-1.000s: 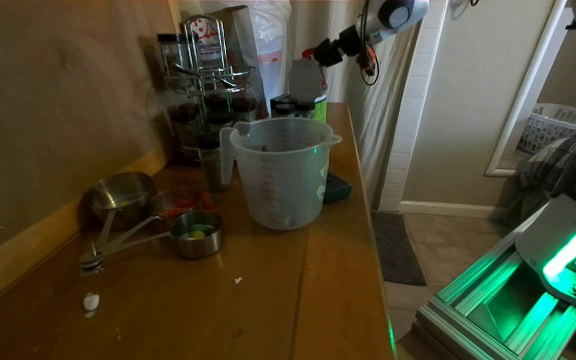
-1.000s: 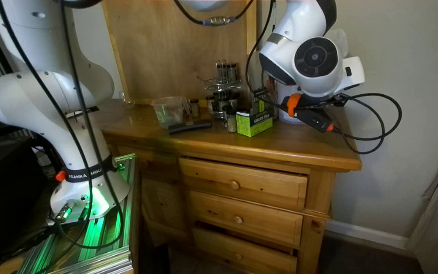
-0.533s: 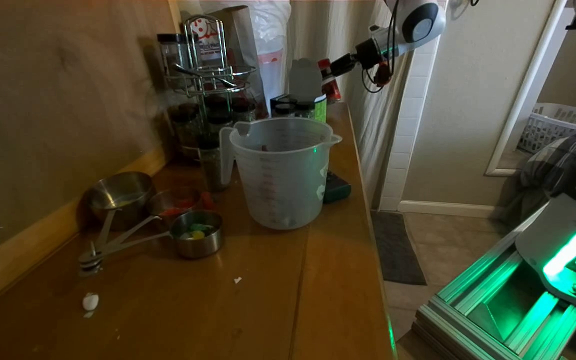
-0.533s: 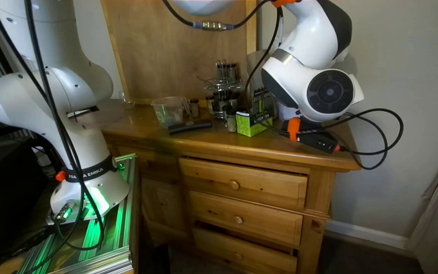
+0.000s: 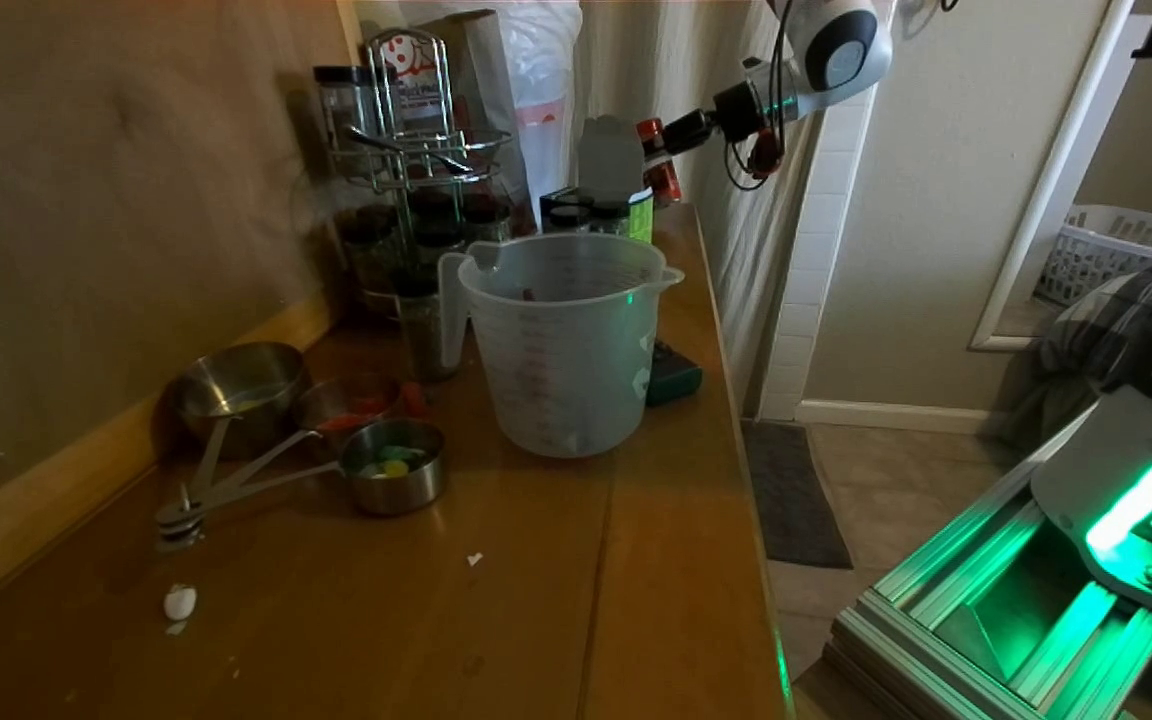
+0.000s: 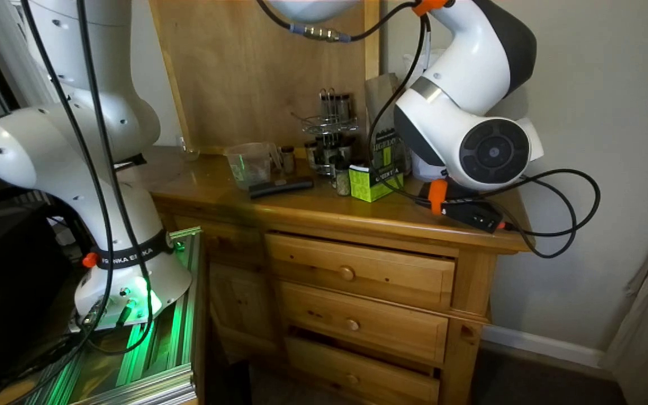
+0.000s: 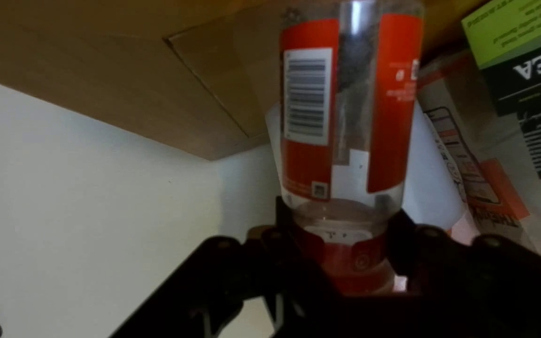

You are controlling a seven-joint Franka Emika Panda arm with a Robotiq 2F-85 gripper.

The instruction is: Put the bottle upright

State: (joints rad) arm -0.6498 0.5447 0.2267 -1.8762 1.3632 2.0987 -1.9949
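The bottle (image 7: pixel 352 117) is clear with red labels. In an exterior view the bottle (image 5: pixel 663 182) is close to upright with a slight lean, its lower end just above or at the far end of the wooden counter top; whether it touches cannot be told. My gripper (image 7: pixel 341 239) is shut around the bottle's narrower part in the wrist view. In an exterior view the gripper (image 5: pixel 668 146) reaches the bottle's upper part from the right. In the remaining exterior view the arm hides the bottle and the fingers.
The green tea box (image 6: pixel 376 183) stands beside the bottle, with a spice rack (image 6: pixel 329 132) further along. A measuring jug (image 5: pixel 571 350), metal cups (image 5: pixel 396 470) and a dark case (image 6: pixel 280 187) are on the counter. Bags (image 5: pixel 541 90) stand behind. A cable loop (image 6: pixel 594 191) hangs off the wrist.
Over the second my wrist has lowered and turned, swinging the held bottle from mostly hidden to nearly upright in plain sight. In the last half second the arm moves only slightly lower.
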